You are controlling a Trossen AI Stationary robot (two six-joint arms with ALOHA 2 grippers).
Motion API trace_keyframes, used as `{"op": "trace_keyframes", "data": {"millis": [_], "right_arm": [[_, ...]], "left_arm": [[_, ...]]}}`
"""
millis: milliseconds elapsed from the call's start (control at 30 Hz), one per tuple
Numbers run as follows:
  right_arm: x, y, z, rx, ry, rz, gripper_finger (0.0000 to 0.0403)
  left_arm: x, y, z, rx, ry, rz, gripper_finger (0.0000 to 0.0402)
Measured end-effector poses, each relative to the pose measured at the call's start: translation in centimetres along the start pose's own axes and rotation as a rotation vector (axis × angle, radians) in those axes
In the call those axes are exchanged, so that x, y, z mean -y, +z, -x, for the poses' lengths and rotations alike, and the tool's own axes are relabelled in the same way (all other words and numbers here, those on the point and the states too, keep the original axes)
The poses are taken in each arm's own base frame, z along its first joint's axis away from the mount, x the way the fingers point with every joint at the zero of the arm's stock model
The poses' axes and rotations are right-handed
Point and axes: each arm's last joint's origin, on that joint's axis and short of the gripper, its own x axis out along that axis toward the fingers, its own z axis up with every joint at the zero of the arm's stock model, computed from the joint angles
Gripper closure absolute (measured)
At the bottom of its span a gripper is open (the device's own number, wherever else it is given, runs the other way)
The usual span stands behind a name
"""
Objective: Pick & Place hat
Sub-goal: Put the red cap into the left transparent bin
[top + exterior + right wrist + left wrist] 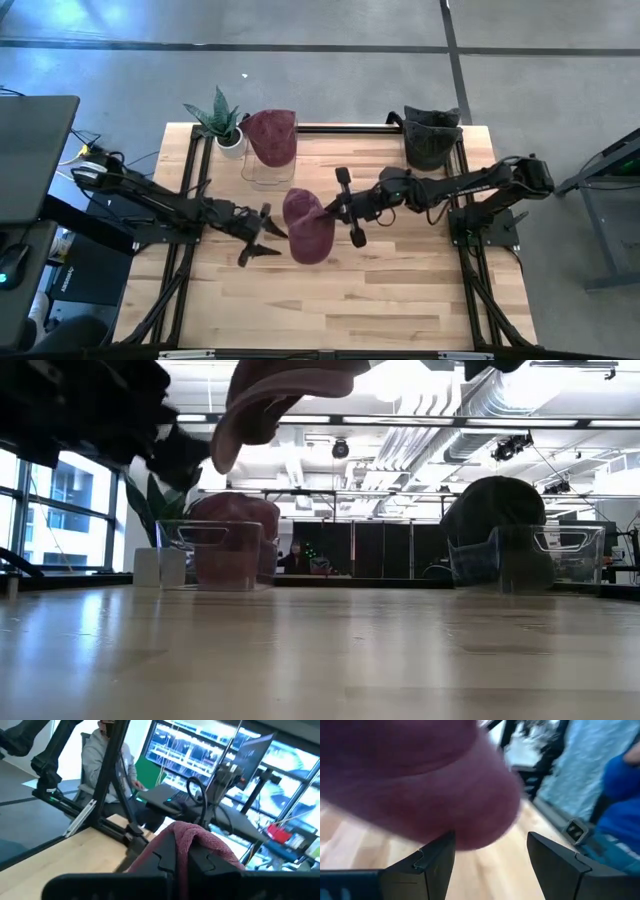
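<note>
The maroon hat (308,226) hangs above the table's middle, clear of the wood in the low view, pinched at its 2 o'clock edge by the right gripper (340,208), whose fingers are clenched on a fold of the fabric, as the right wrist view shows; the left gripper (262,236) sits just beside the hat at its 9 o'clock with its fingers spread and nothing between them, the crown filling the view past its fingers. The main risk, as I judge it, is the thin hold; a pinch on a soft edge could slip if the arm swings quickly, and the hat would drop onto the table (400,290) short of any goal. A second risk is the near left gripper; if it closes or lifts while the right arm pulls, the hat could stretch between them or be dragged free. Toward 11 o'clock a clear bin (268,165) already holds another maroon hat (271,137), beside a potted plant (222,124); a low carry that way could clip the bin's rim or tip the plant; a dark hat (431,135) rests at 2 o'clock, well apart.
</note>
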Motion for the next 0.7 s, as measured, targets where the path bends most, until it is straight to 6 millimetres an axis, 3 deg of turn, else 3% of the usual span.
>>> {"op": "trace_keyframes", "data": {"millis": [200,533,700], "right_arm": [[0.0,0.3,0.0,0.035,0.022,0.02,0.04],[-0.8,1.5,0.3,0.066,0.05,0.074,0.04],[-1.0,2.4,0.6,0.098,0.046,0.102,0.0396]], "left_arm": [[0.0,0.2,-1.0,0.117,-0.085,-0.069,0.017],[-2.9,0.7,-1.8,0.206,-0.208,-0.056,0.02],[-4.2,0.6,-2.8,0.103,-0.23,0.01,0.0201]]}}
